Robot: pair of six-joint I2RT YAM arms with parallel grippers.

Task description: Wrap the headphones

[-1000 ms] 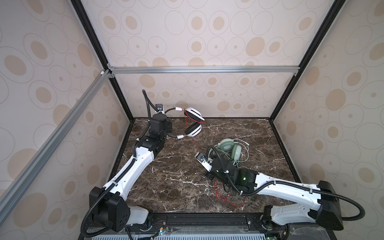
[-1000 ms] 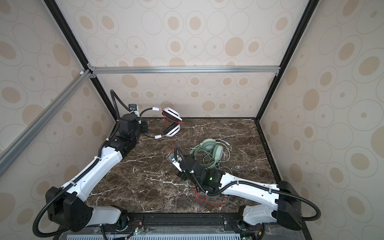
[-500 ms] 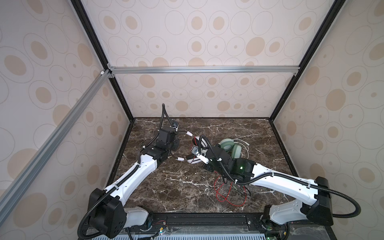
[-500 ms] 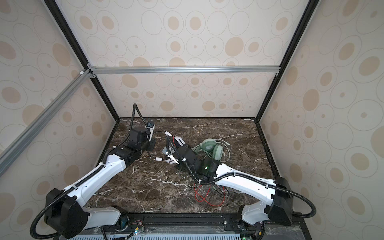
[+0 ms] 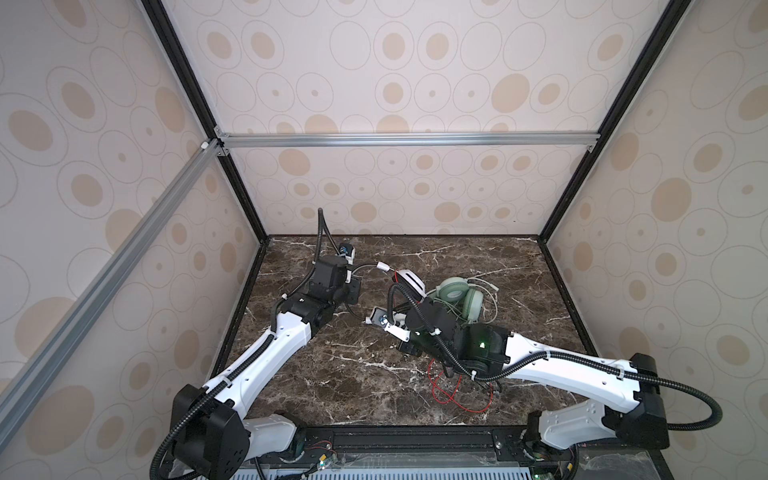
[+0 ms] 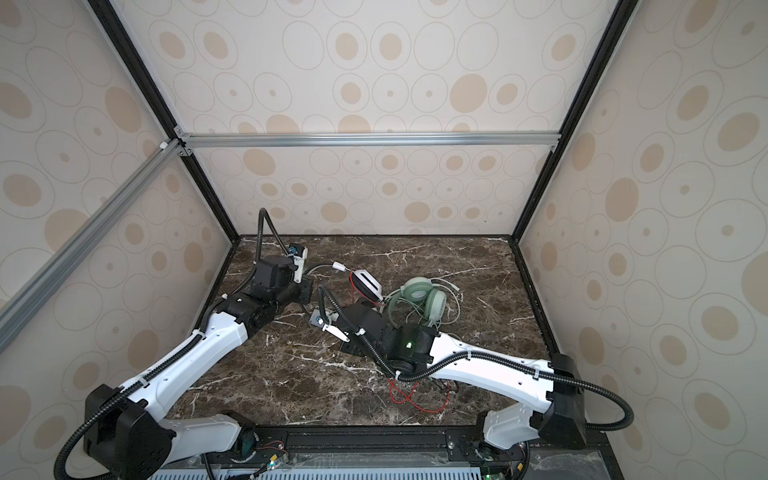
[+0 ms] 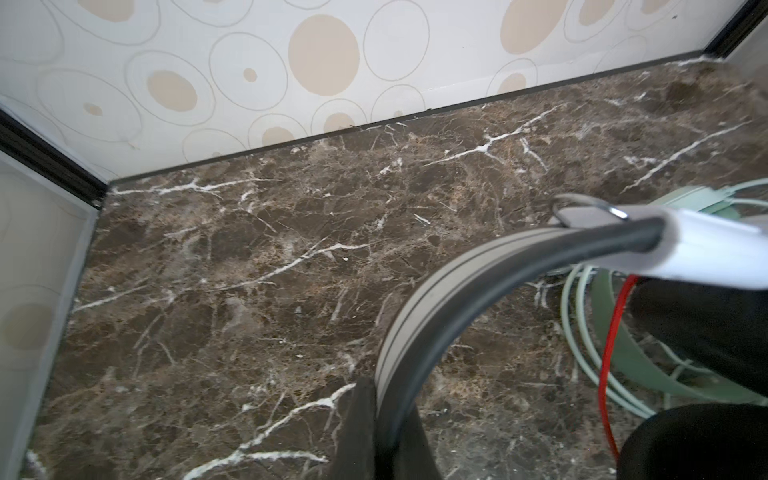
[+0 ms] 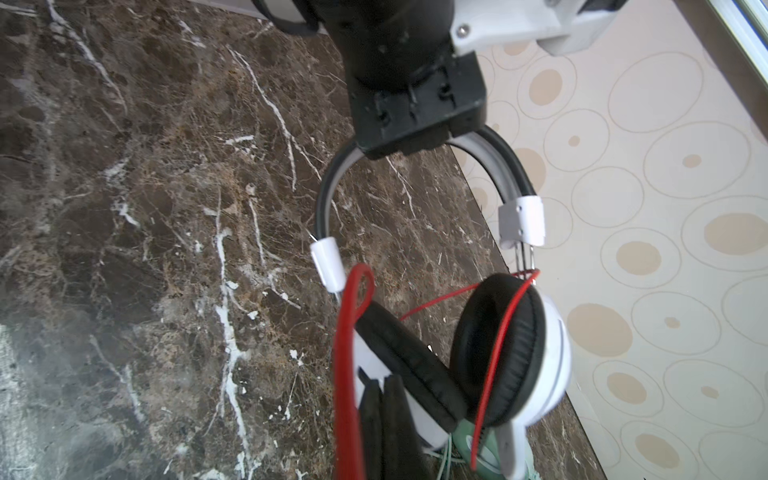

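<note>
My left pincer (image 7: 384, 405), grasping the white headset (image 5: 409, 279) by its band, has lowered it mid-frame beside the green headset (image 5: 457, 297); my clenched right pincer (image 8: 380, 399) sits by the red cord (image 8: 347, 353), so winding can begin.

A dark brown marble tabletop (image 5: 332, 374) with white veins carries 1 pale green headset (image 5: 454, 291), lying toward the back, its green cord (image 5: 496, 305) looped around it. Loose red cord (image 5: 434, 386) lies in front of that headset, nearer the front edge.
</note>
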